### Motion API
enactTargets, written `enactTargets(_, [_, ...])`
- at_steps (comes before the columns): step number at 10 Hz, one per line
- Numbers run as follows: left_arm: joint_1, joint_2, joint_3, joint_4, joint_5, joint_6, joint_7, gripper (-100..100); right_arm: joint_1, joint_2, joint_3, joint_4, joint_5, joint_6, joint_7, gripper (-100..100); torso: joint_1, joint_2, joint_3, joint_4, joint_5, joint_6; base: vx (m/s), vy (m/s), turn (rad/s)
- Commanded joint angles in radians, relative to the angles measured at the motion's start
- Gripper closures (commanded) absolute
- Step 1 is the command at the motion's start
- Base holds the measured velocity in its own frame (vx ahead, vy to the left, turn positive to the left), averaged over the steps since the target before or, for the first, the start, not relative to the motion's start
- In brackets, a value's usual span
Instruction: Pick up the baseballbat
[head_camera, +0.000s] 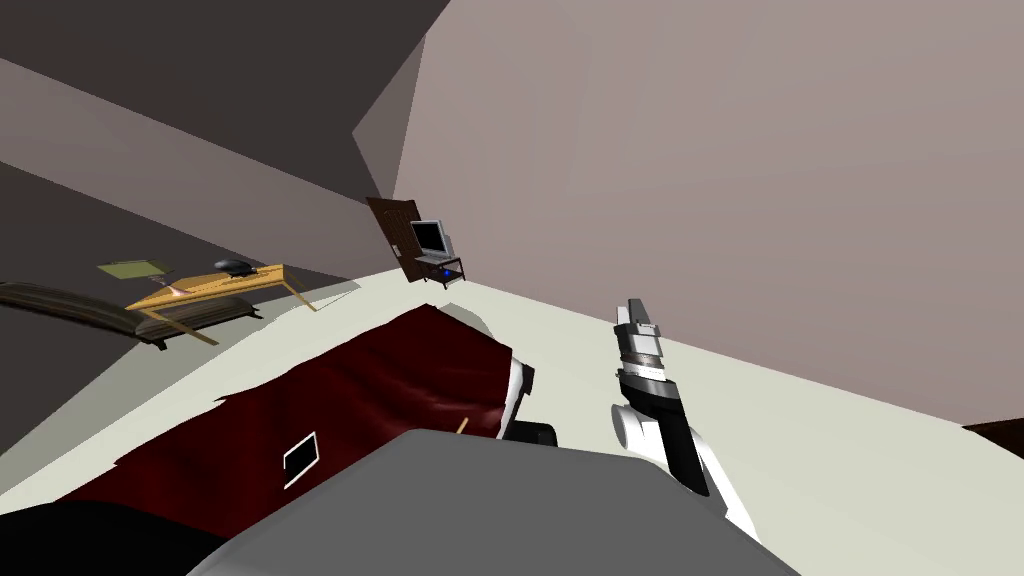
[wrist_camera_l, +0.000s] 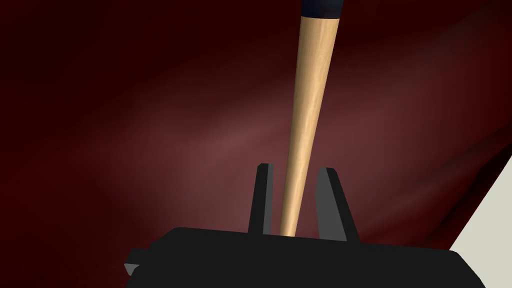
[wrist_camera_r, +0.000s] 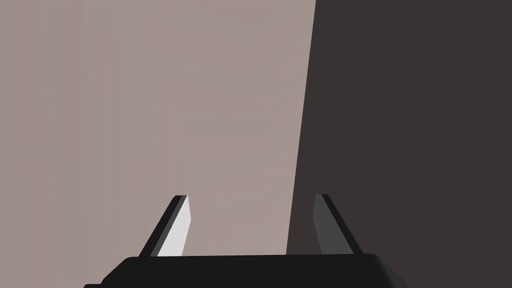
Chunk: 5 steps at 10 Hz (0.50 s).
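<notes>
Pale wooden baseball bat (wrist_camera_l: 307, 115) with a dark blue end stretches over the dark red bed cover (wrist_camera_l: 150, 125), thin handle between the open fingers of the left end effector (wrist_camera_l: 296, 167); the right end effector (wrist_camera_r: 252, 197), beside the bed, is spread.

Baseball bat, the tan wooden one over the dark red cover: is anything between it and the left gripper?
Nothing visible is. The tan wooden baseball bat runs between the two fingers of the left gripper, which stand clear of its sides, above the dark red cover.
</notes>
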Motion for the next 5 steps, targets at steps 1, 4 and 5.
enactTargets(1, [-0.050,0.028,-0.004,0.029,0.020,0.037,-0.046,100,0.000,0.000,0.000,0.000,0.000,0.000,0.000,0,0.000,0.000,0.000,0.000,0.000,0.000,0.027,-0.064,0.293])
enactTargets(4, [-0.110,0.067,-0.009,0.063,0.052,0.080,-0.104,100,0.000,0.000,0.000,0.000,0.000,0.000,0.000,0,-0.002,0.001,0.001,0.001,0.000,0.001,0.008,-0.058,0.160])
enactTargets(5, [-0.110,0.067,-0.009,0.063,0.052,0.080,-0.104,100,0.000,0.000,0.000,0.000,0.000,0.000,0.000,0,-0.002,0.001,0.001,0.000,0.000,0.000,0.006,-0.056,0.126])
